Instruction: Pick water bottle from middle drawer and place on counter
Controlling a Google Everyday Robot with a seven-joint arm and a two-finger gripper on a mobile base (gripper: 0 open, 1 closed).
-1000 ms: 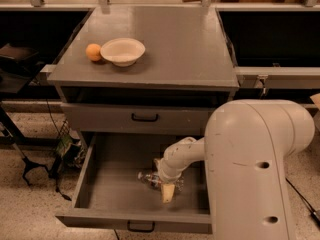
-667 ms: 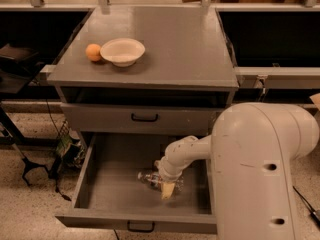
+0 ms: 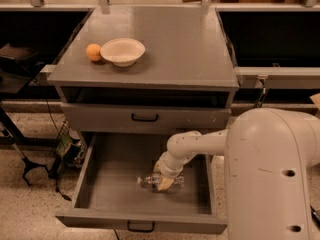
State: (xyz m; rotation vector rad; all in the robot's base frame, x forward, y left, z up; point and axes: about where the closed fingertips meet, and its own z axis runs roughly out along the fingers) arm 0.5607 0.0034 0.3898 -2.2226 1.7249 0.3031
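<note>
Clear plastic, your water bottle (image 3: 149,181) lies on its side in the open middle drawer (image 3: 115,169), long axis running left to right. Your gripper (image 3: 166,183) sits directly over its midsection; you cannot tell whether it has clamped.

A grey metal drawer cabinet (image 3: 200,118) on speckled terrazzo floor (image 3: 30,209), metal-framed benches (image 3: 280,76) flanking it, the gripper (image 3: 164,181) in its open drawer (image 3: 115,184), suggests a lab workshop.

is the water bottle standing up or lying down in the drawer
Lying down: the water bottle rests lengthwise on the open middle drawer floor, the gripper over its middle.
</note>
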